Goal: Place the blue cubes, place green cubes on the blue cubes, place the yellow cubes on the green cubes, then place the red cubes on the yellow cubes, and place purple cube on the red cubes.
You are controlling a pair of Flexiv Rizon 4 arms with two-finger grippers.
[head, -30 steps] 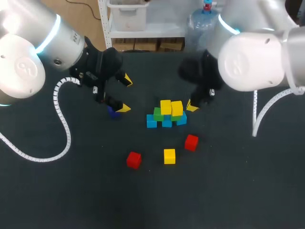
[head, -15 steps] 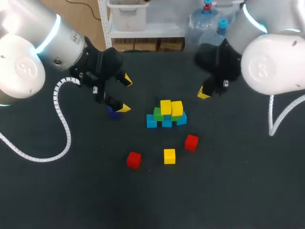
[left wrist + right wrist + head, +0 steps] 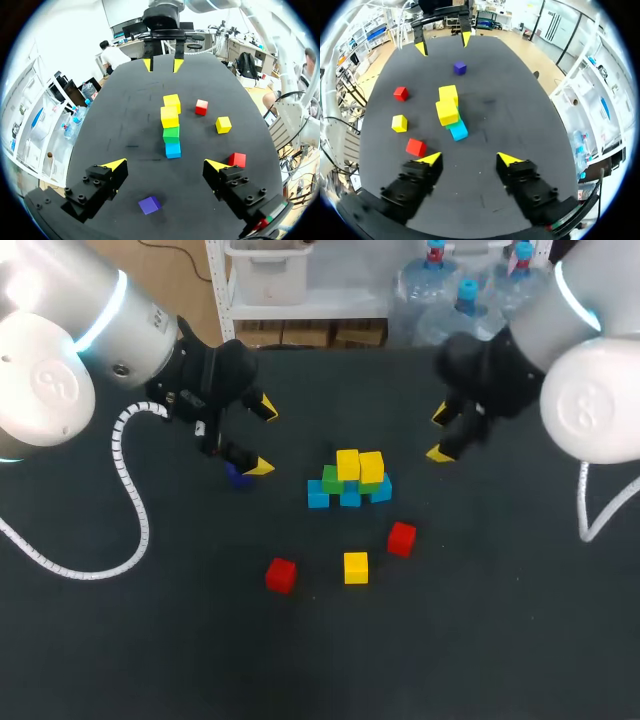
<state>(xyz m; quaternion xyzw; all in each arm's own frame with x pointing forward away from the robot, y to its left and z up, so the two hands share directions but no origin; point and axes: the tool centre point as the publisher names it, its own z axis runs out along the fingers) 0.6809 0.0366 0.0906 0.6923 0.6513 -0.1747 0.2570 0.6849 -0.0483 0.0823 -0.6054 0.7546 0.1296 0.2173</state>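
Head view: the left gripper (image 3: 264, 438) is covering part of the purple cube (image 3: 237, 477), with the rest showing. The right gripper (image 3: 439, 434) is blurring and its finger outlines are unclear. The yellow cubes (image 3: 359, 466) are hiding part of the green cubes (image 3: 329, 478), so the count is uncertain. The left arm (image 3: 60, 350) and right arm (image 3: 590, 400) are running off the picture's edges.

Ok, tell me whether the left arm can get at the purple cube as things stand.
Probably yes. The purple cube sits alone right under the left gripper, between its open fingers, and the stack stands well ahead, apart from it.
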